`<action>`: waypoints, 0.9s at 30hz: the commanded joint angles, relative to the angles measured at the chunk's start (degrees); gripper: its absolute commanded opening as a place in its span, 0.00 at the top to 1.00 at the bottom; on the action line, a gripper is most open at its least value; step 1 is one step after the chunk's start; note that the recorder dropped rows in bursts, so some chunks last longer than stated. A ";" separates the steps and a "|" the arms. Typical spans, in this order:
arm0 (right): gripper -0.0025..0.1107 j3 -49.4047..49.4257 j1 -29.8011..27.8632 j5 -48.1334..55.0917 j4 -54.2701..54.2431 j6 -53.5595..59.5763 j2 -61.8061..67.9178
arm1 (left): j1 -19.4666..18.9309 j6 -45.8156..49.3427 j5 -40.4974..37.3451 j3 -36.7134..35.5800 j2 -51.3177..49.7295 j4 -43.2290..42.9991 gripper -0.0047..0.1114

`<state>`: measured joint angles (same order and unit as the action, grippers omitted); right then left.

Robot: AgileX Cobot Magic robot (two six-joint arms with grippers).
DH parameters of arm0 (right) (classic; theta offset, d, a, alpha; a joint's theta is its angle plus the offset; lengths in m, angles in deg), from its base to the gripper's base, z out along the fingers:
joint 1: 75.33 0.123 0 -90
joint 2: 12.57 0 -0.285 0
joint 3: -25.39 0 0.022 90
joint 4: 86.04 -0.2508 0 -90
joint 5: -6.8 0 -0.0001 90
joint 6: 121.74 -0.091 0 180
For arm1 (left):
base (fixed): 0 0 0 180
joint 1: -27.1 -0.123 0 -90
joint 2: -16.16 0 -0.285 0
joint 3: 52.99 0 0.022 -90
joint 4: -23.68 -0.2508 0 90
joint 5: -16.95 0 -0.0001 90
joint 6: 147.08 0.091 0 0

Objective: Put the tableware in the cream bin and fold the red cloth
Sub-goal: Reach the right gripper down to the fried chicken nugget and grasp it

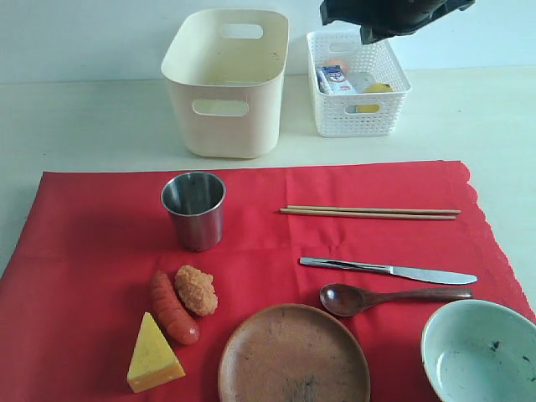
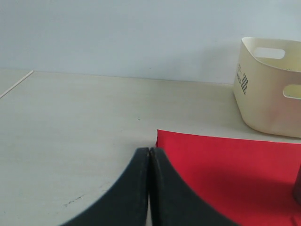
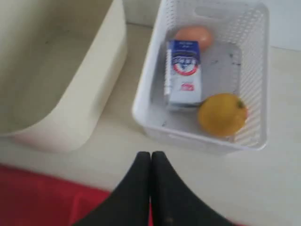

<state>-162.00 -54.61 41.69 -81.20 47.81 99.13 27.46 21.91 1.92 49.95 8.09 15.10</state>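
**Tableware all on cloth, both grippers closed**

I see the red cloth (image 1: 100, 243) flat across the lower frame of the exterior view, with 6 pieces of tableware and 3 of food on it. The steel cup (image 1: 194, 209) is left of centre, the chopsticks (image 1: 368, 213) to its right. The knife (image 1: 385, 270) and spoon (image 1: 377, 297) lie below those, the plate (image 1: 293, 356) bottom centre and the bowl (image 1: 481, 356) bottom right. The cream bin (image 1: 222, 138) sits top centre, off the cloth, with the white basket (image 1: 335, 117) just beside it on the right. The right gripper (image 3: 151, 162) has its fingers pressed together, holding nothing, up by the basket. The left gripper (image 2: 149, 155) is closed too, empty, by the cloth's corner.
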 commanded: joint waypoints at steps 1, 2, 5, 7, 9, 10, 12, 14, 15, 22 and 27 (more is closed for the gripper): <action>0.98 6.79 5.74 0.20 -0.53 -0.21 -4.42 | 0.44 0.05 0.34 -0.15 0.28 -0.23 0.94; 0.98 8.50 7.34 0.08 -1.12 -0.21 -5.15 | 0.44 0.05 0.34 -0.15 0.28 -0.23 0.94; 0.98 13.07 12.32 -0.53 -3.81 -0.21 -6.50 | 0.44 0.05 0.34 -0.15 0.28 -0.23 0.94; 0.98 15.76 15.84 -1.13 -5.49 -0.21 -6.65 | 0.44 0.05 0.34 -0.15 0.28 -0.23 0.94; 0.98 17.55 18.68 -1.83 -6.24 -0.21 -6.53 | 0.44 0.05 0.34 -0.15 0.28 -0.23 0.94; 0.98 18.71 20.90 -2.78 -6.42 -0.21 -6.45 | 0.44 0.05 0.34 -0.15 0.28 -0.23 0.94; 0.98 19.95 24.17 -4.10 -6.64 -0.21 -6.45 | 0.44 0.05 0.34 -0.15 0.28 -0.23 0.94; 0.98 20.63 27.43 -4.72 -6.64 -0.32 -6.19 | 0.44 0.05 0.34 -0.15 0.28 -0.23 0.94; 0.98 20.63 28.86 -4.76 -7.00 -0.32 -5.75 | 0.44 0.05 0.34 -0.15 0.28 -0.23 0.94; 0.82 20.63 35.17 -5.52 -7.31 -9.27 -0.09 | 0.44 0.05 0.34 -0.15 0.28 -0.23 0.94; 0.62 20.63 36.27 -5.52 -7.69 -9.14 2.88 | 0.44 0.05 0.34 -0.15 0.28 -0.23 0.94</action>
<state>-141.65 -18.75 36.89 -88.54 39.09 101.01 27.46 21.91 1.92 49.95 8.09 15.10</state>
